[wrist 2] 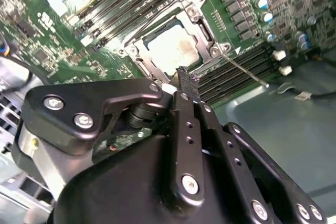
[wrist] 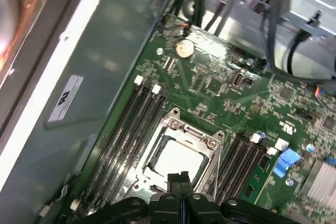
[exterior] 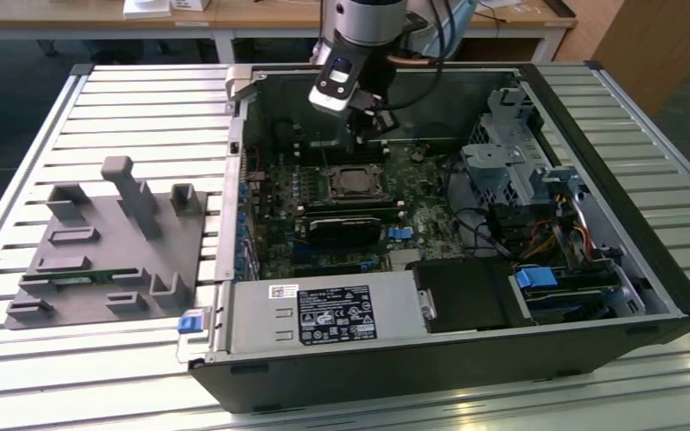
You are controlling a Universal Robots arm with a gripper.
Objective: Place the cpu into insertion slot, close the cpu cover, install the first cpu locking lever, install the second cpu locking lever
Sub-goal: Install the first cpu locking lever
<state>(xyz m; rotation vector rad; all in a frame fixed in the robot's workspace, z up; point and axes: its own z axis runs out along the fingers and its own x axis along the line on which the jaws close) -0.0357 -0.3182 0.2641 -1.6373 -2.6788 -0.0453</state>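
Gripper (wrist: 181,178) was clenched shut with nothing held, tips just above the insertion slot (exterior: 354,183). The cpu (wrist 2: 173,51) sat in the slot, its square top pale silvery-beige and a bit smudged. The silvery cpu cover (wrist 2: 203,29) lay framing it. A thin lever rod (wrist 2: 247,72) stuck out beside it.

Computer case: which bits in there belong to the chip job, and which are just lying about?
Part of the job:
chip
metal cover frame lying over it
thin locking lever
the robot's hand, close by

Just lying about:
long black memory slots
coin battery
power supply box
grey tray
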